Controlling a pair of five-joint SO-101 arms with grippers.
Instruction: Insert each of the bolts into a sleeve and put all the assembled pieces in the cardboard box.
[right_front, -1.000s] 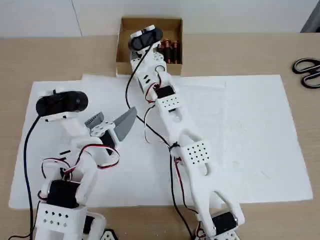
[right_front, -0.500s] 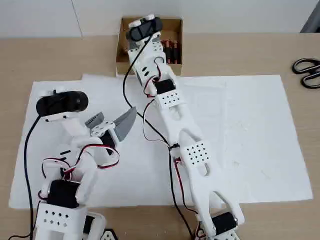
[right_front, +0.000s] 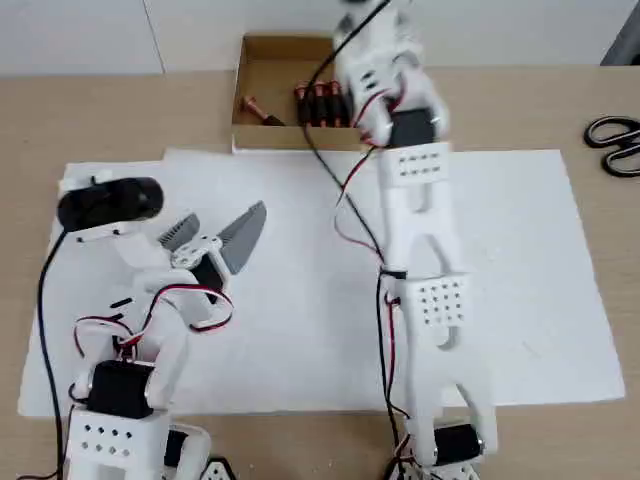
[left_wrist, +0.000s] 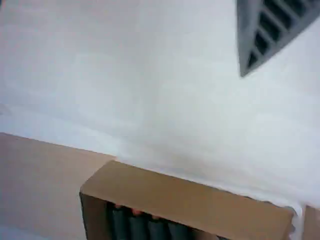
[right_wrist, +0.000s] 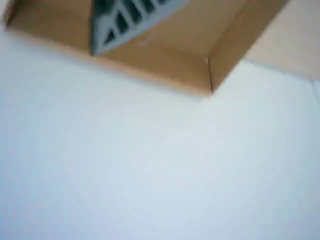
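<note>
Left gripper (right_front: 228, 215) at 9 o'clock over white paper sheet (right_front: 500, 250), grey fingers (right_front: 245, 232) spread wide, empty. Right gripper (right_wrist: 125, 20) over brown cardboard box (right_front: 280, 138) at 12 o'clock; opening unclear. Copper bolts in dark sleeves (right_front: 325, 102) inside box.

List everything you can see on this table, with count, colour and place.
cardboard box: one, brown, at the table's far edge beyond the sheet.
assembled pieces: about four in a row, dark with copper ends, at the box's right; one more lying apart at its left.
paper sheet: one, white, over the table's middle.
scissors: one pair, dark, at the table's right edge.
table: one, light wood.
left arm: white, near left; left pincer grey, open over the sheet.
right arm: white, stretched across the sheet toward the box.
</note>
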